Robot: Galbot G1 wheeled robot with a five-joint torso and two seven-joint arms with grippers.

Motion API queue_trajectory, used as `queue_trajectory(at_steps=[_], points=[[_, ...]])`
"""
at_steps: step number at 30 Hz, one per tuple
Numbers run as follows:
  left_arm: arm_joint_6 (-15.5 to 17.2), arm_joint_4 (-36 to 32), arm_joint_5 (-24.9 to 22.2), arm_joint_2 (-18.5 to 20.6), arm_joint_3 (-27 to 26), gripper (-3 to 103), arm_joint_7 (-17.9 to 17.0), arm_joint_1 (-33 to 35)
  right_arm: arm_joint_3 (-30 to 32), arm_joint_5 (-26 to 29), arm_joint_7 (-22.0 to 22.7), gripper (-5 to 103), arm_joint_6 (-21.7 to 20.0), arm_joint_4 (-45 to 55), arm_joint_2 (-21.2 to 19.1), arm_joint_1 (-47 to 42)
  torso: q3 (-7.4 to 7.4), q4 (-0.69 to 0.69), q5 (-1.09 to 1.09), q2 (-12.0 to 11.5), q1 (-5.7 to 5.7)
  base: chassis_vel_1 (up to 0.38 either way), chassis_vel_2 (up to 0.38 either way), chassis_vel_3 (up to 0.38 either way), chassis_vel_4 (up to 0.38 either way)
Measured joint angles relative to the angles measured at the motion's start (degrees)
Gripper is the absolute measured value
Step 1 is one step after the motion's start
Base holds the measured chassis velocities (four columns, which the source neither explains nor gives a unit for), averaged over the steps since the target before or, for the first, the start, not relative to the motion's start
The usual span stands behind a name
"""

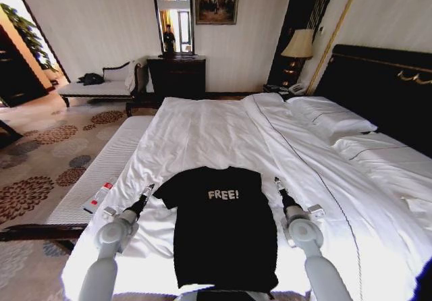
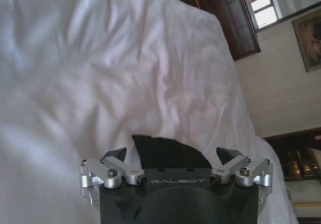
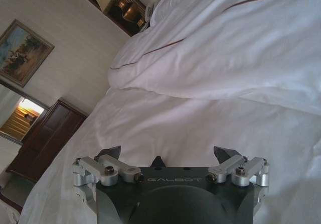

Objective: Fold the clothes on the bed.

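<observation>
Two released grippers, left gripper [image 1: 147, 189] and right gripper [image 1: 277, 181], flank the soft black "FREE!" T-shirt [image 1: 223, 233] on the white-sheeted bed [image 1: 216, 132]; sides just inboard, long axis running toward me.

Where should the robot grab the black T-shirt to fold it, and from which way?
Probably at the two sides. The T-shirt lies flat on the bed, lettering up, collar pointing away from the robot, with a sleeve sticking out only on the left. The left gripper and right gripper are open, each just outside one side, so each could come down and pinch its own side's edge.
</observation>
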Motion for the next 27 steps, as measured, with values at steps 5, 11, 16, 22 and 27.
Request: queue_trajectory(at_steps=[5,11,16,22,27], points=[[-0.3,1.0,-0.1,-1.6,-0.4,100,0.6,-0.3,-2.5,-1.3,-0.6,100,-0.1,-1.0,0.4,1.9,0.00,0.00,0.00,0.0,0.00,0.000,0.000,0.000,0.000],[-0.8,3.7,0.5,-1.7,-0.8,100,0.8,-1.5,-3.8,-1.9,-1.1,100,-0.1,-1.6,0.6,2.8,0.00,0.00,-0.01,0.0,0.00,0.000,0.000,0.000,0.000],[-1.0,5.4,1.3,-1.8,-0.8,100,1.2,-2.5,-4.2,-2.5,-2.0,100,0.0,-2.0,0.6,3.0,0.00,-0.01,0.00,0.0,0.00,0.000,0.000,0.000,0.000],[-2.4,6.9,2.9,-2.8,-1.0,100,1.6,-3.5,-5.5,-3.6,-2.7,100,0.1,-2.1,0.7,3.4,0.00,0.00,0.00,0.0,0.00,0.000,0.000,0.000,0.000],[-3.0,7.1,4.0,-2.5,-1.1,93,2.2,-3.6,-5.5,-3.7,-2.6,100,0.2,-2.1,0.8,3.1,0.00,-0.01,0.00,0.0,0.00,0.000,0.000,0.000,0.000]])
